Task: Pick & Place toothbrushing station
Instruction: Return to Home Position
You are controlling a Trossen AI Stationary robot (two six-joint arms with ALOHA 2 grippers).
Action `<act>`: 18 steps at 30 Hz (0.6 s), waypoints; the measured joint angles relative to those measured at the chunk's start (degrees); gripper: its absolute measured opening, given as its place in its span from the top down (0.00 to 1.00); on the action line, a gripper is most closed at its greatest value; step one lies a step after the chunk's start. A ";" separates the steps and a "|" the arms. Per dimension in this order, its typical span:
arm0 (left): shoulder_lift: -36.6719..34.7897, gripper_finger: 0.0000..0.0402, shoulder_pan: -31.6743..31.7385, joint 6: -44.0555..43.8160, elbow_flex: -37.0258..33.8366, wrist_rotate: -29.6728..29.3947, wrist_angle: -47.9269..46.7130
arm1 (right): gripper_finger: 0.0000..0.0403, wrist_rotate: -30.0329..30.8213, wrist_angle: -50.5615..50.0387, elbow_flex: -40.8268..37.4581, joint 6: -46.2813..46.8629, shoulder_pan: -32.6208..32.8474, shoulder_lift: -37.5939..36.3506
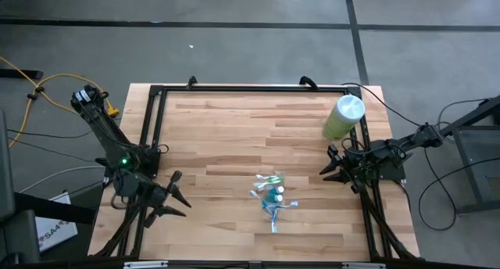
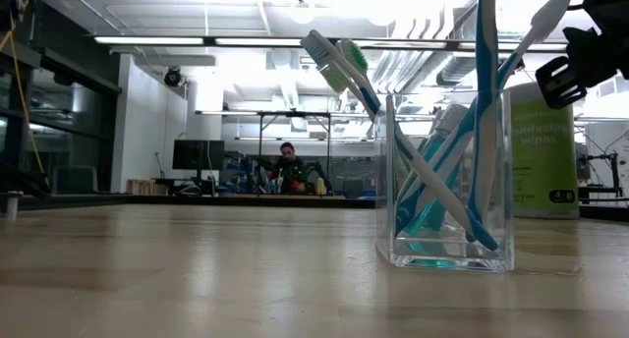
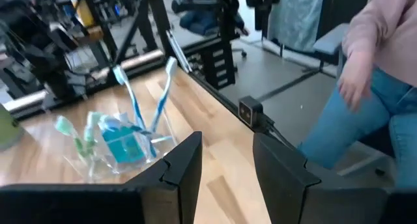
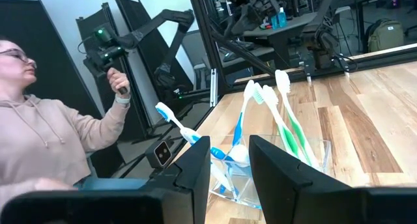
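Observation:
The toothbrushing station (image 1: 273, 194) is a small clear box standing on its base on the wooden table, right of the middle and toward the near edge. Blue, green and white toothbrushes (image 2: 462, 132) lean in it, heads up, beside something teal (image 3: 127, 148). My left gripper (image 1: 181, 200) hangs open over the table's near left part, pointing toward the station (image 3: 98, 160), well short of it. My right gripper (image 1: 328, 169) is open at the table's right side, level and aimed at the station (image 4: 242, 185), with nothing between its fingers (image 4: 195, 160).
A tall pale-green wipes cylinder (image 1: 344, 116) with a white top stands at the far right. A black frame (image 1: 156, 89) runs round the table. A person in a pink top (image 4: 45, 139) sits off the near edge, one hand (image 4: 119, 81) raised beside the left arm.

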 joint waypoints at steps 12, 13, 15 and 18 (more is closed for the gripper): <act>-25.14 0.67 -3.83 5.41 -17.13 -0.05 5.81 | 0.76 0.00 0.04 0.00 0.00 0.00 0.00; -26.88 0.67 -4.15 5.98 -18.68 -0.03 6.69 | 0.76 0.00 0.04 0.00 0.00 0.00 0.02; -29.81 0.67 -4.81 6.84 -21.32 -0.05 7.95 | 0.76 0.00 0.04 0.00 0.00 0.00 0.02; -32.76 0.67 -5.46 7.38 -24.43 -0.02 9.44 | 0.76 0.00 0.04 0.00 0.00 0.00 0.02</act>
